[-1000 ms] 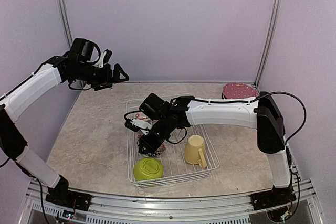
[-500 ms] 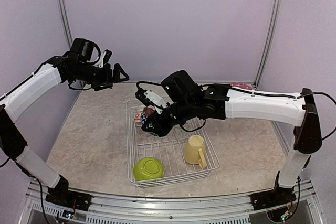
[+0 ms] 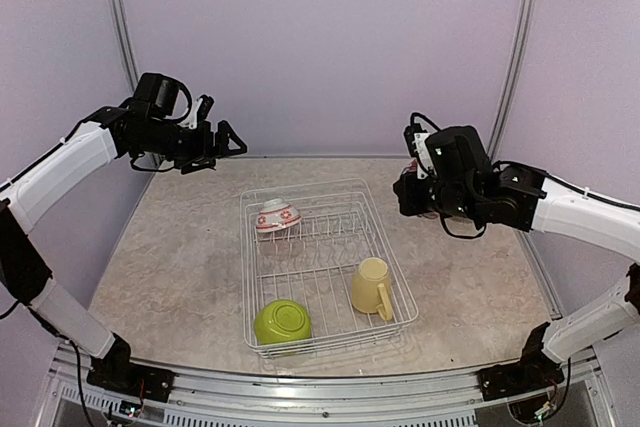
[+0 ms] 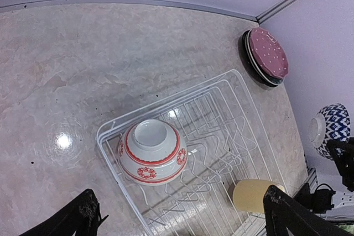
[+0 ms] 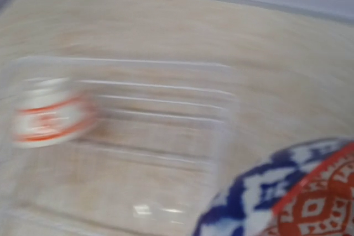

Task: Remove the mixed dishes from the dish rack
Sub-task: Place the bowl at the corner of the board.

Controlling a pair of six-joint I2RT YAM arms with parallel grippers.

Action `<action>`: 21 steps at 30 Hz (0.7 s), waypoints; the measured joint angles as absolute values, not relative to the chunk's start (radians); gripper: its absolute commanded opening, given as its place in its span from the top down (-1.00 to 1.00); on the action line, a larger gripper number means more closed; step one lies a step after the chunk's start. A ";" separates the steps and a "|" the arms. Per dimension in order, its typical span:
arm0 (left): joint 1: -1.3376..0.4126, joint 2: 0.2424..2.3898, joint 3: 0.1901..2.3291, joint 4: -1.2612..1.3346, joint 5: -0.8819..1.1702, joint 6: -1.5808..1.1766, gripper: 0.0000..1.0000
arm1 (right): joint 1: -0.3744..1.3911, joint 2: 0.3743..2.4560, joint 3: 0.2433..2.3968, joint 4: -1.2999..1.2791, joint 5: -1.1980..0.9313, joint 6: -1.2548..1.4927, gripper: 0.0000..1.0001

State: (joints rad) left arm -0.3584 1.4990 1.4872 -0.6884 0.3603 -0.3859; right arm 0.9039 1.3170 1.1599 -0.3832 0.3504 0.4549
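One blue-patterned bowl in right tool, right of dish rack

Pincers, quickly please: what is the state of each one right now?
Left pincer: open, holding nothing.
Right pincer: closed on the blue-patterned bowl.

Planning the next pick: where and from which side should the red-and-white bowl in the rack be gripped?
Probably the raised foot ring of the red-and-white bowl, pinched from above. The bowl lies upside down in the far left corner of the dish rack, rim down on the wires, so the foot is the topmost edge.
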 measured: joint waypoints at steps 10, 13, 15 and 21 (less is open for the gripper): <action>-0.353 1.499 1.487 -0.688 0.363 -0.390 -0.98 | 0.707 1.212 0.989 -0.548 0.445 0.664 1.00; -0.353 1.499 1.487 -0.688 0.364 -0.390 -0.98 | 0.614 1.211 0.926 -0.585 0.450 0.709 1.00; -0.352 1.499 1.487 -0.688 0.364 -0.390 -0.98 | 0.558 1.211 0.881 -0.593 0.444 0.726 1.00; -0.352 1.499 1.487 -0.688 0.366 -0.391 -0.98 | 0.448 1.245 0.802 -0.594 0.421 0.735 1.00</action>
